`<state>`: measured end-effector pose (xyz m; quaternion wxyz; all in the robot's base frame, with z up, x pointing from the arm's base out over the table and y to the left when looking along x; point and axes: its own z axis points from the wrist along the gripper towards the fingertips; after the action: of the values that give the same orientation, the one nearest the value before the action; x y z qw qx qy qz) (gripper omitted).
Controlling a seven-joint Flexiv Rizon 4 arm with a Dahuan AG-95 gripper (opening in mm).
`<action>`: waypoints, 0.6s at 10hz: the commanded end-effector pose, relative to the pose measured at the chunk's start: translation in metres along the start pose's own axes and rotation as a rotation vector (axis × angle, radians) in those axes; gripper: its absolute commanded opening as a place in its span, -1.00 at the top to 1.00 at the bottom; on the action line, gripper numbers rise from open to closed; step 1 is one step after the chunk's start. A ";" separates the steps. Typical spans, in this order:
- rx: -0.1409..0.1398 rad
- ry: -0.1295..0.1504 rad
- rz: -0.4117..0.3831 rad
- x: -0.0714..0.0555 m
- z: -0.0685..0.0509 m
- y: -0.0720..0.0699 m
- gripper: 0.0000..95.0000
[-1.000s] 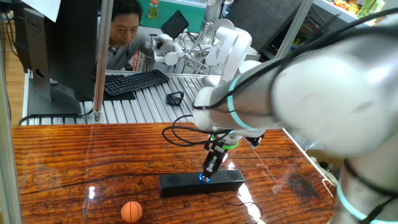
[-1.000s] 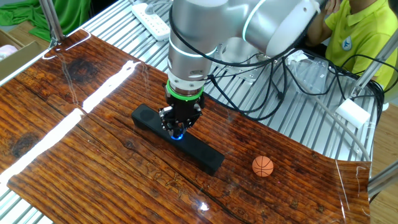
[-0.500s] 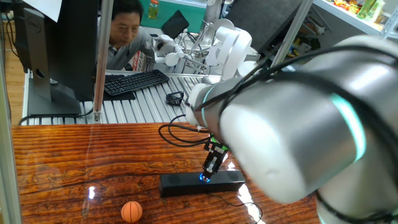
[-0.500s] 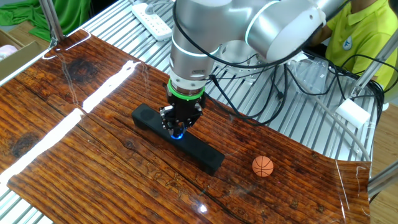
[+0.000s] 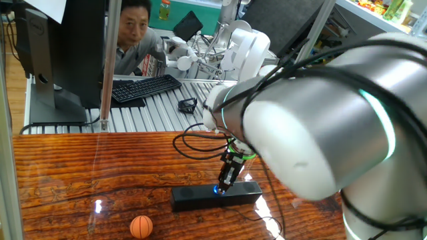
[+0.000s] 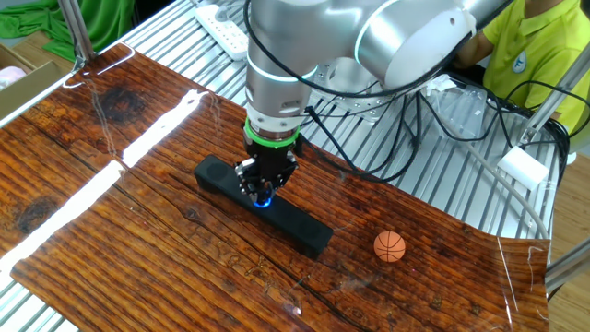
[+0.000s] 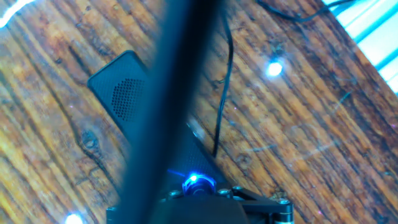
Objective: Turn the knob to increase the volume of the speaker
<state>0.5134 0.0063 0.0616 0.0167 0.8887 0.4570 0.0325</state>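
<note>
The speaker [image 5: 193, 198] is a long black bar lying on the wooden table; it also shows in the other fixed view [image 6: 304, 231] and in the hand view [image 7: 124, 93]. The knob [image 5: 216, 191] glows blue at the middle of its top, as in the other fixed view [image 6: 264, 201] and the hand view [image 7: 194, 182]. My gripper [image 5: 220, 189] points straight down onto the knob, with its fingers closed around it [image 6: 263, 192]. In the hand view the gripper [image 7: 196, 190] covers most of the knob, and a dark blurred band crosses the picture.
A small orange basketball [image 5: 141, 227] lies on the table near the speaker [image 6: 389, 246]. The speaker's thin cable [image 7: 221, 106] runs off in front of it. A keyboard [image 5: 143, 87], a monitor [image 5: 60, 53] and a person sit behind the table. A power strip [image 6: 224, 29] lies on the metal slats.
The gripper has stayed on the knob at the same spot. The arm's upper links have swung across one fixed view. The speaker and ball have not moved.
</note>
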 end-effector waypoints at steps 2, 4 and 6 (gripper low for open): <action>-0.001 0.006 0.002 -0.002 0.002 -0.002 1.00; -0.010 0.009 0.000 -0.002 0.003 -0.002 0.60; 0.005 0.033 -0.009 -0.002 0.002 -0.002 0.20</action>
<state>0.5091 0.0057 0.0623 0.0127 0.8857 0.4614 0.0500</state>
